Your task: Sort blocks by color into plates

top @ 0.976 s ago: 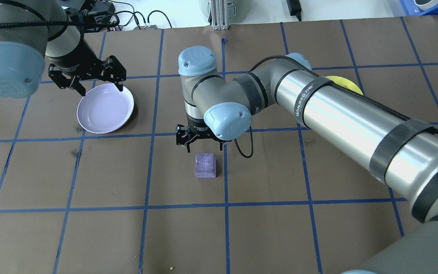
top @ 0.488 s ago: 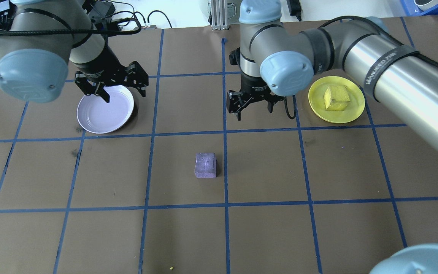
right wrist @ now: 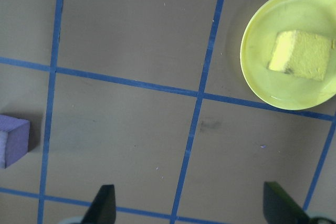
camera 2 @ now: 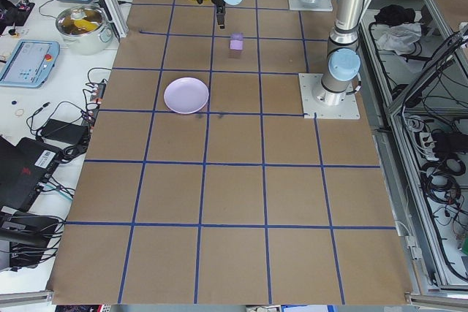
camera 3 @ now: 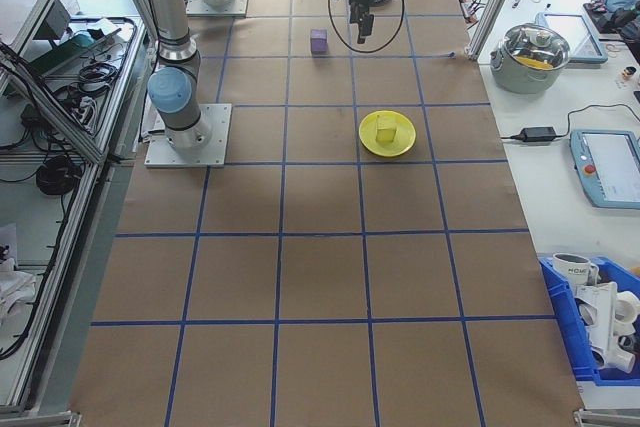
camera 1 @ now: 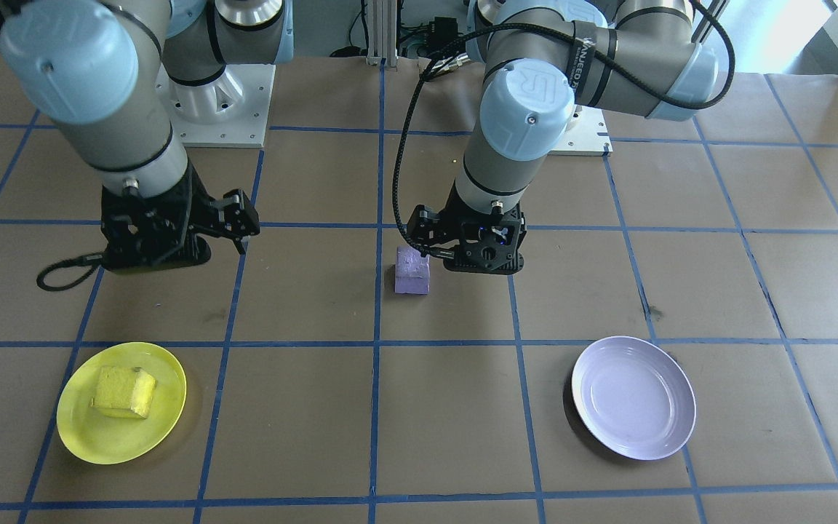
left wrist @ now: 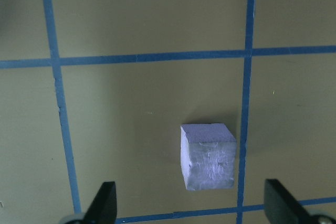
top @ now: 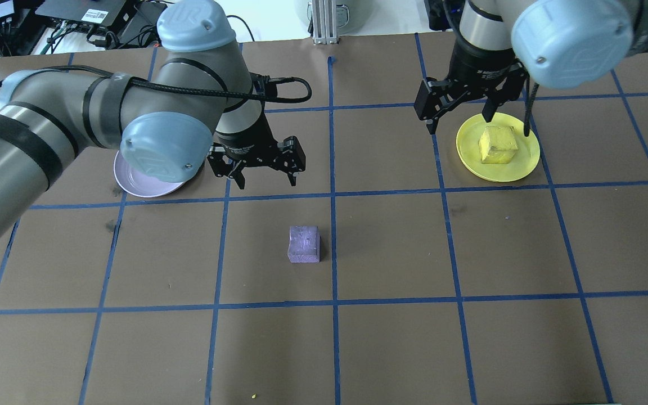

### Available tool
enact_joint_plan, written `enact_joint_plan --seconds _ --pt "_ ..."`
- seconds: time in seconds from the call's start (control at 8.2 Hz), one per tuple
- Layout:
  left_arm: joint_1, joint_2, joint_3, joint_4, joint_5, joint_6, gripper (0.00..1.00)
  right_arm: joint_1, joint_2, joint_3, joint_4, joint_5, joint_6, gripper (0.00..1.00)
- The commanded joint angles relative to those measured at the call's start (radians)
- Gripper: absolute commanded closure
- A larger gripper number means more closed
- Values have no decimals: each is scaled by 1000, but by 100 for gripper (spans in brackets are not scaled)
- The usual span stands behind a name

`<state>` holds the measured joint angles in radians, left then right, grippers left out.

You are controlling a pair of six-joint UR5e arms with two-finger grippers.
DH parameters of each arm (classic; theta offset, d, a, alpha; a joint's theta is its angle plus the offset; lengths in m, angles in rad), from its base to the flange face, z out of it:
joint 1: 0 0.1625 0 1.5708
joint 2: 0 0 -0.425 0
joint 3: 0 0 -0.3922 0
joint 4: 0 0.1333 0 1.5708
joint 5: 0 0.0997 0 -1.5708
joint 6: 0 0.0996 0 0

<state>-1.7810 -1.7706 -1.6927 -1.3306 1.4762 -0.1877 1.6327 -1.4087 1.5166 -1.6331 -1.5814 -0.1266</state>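
I've got the left gripper up off the table with its fingers spread wide and nothing between them. The purple block sits on the brown paper ahead of it, nearer the robot's side in the overhead view, just beside a blue tape line and apart from both fingertips. On my left wrist camera the purple block shows low in the picture, between the two finger tips but closer to the right-hand one, with bare table all around it. From the front-facing camera the left gripper hangs right next to the purple block; I can't tell the height gap from that angle.

The lavender plate is partly hidden under my left arm's elbow in the overhead; the front view shows the lavender plate holding nothing, well apart from the block.

Over on the other side, the right gripper is also parted and carrying nothing, hovering at the far edge of the yellow plate. The yellow block lies inside that plate. My right wrist camera shows the yellow plate in the upper right corner with the yellow block resting in it, clear of the fingers.
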Motion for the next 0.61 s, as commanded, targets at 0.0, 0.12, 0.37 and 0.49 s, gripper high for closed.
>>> enact_joint_plan --seconds 0.0,0.12,0.37,0.49 --pt "-58 -67 -42 -1 -2 7 0 -7 -256 65 208 6 4 0" --pt "-78 -93 -50 -1 -2 10 0 -7 -268 63 158 6 -4 0" --pt "-97 -110 -53 -1 -2 14 0 -5 -242 51 98 6 -5 0" --pt "-101 -124 -65 1 -7 13 0 -5 -239 50 102 -8 -10 0"
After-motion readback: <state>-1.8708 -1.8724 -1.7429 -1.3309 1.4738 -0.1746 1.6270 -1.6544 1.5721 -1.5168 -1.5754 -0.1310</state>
